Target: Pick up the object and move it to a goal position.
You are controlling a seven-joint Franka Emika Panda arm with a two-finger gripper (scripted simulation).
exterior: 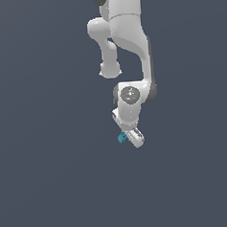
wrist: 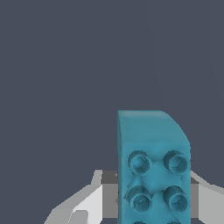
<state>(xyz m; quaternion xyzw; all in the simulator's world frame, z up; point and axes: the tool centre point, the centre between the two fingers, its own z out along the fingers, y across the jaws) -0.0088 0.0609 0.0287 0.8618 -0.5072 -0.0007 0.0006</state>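
Teal studded block sits gripped between the white pincer fingers, closed on its sides.

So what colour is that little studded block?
Teal-blue; the studded block shows best in the wrist view.

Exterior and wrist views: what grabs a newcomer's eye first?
In the exterior view, the white arm hangs down the middle of a plain dark grey backdrop, with a tiny teal block at its pincer. In the wrist view that same block looms large, its round studs facing the camera, with grey pincer fingers showing on both sides of it. It looks gripped, though the contact itself is hidden.
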